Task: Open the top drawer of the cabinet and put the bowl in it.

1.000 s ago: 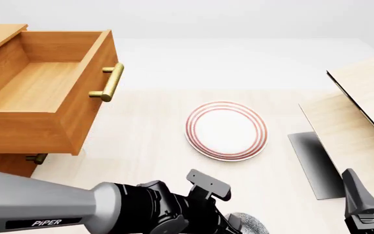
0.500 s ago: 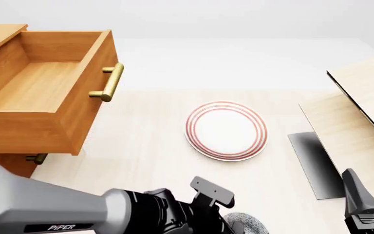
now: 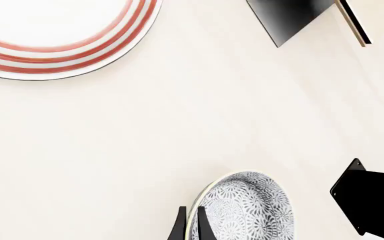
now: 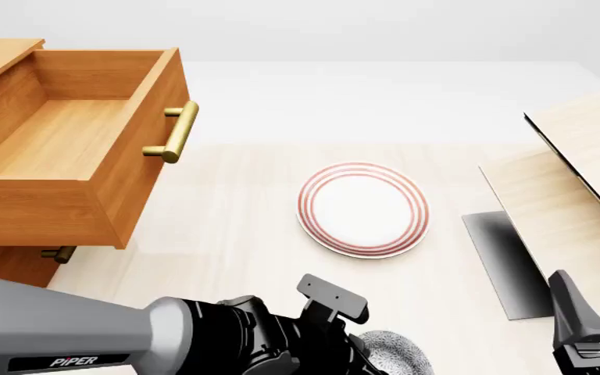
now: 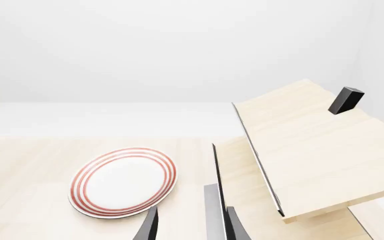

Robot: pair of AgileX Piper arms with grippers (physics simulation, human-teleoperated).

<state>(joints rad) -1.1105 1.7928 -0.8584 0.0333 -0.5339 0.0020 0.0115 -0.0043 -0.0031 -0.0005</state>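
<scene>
The top drawer (image 4: 66, 144) of the cabinet (image 4: 8, 264) is pulled out at the far left, its inside bare and its brass handle (image 4: 173, 133) facing right. The speckled bowl (image 3: 249, 209) sits at the table's near edge, partly covered by my left arm in the front view (image 4: 396, 353). My left gripper (image 3: 190, 222) is shut on the bowl's rim, one finger inside and one outside. My right gripper (image 5: 190, 225) is open with nothing in it, low at the near right (image 4: 576, 324).
A white plate with red rings (image 4: 364, 208) lies mid-table, just beyond the bowl. Pale wooden boards (image 4: 576, 180) and a dark grey panel (image 4: 503, 262) stand at the right. A lower drawer's handle (image 4: 58, 254) shows under the open drawer.
The left wrist dipped, then came back up a little. More of the bowl now shows in the front view. The right arm, drawer and plate have not moved.
</scene>
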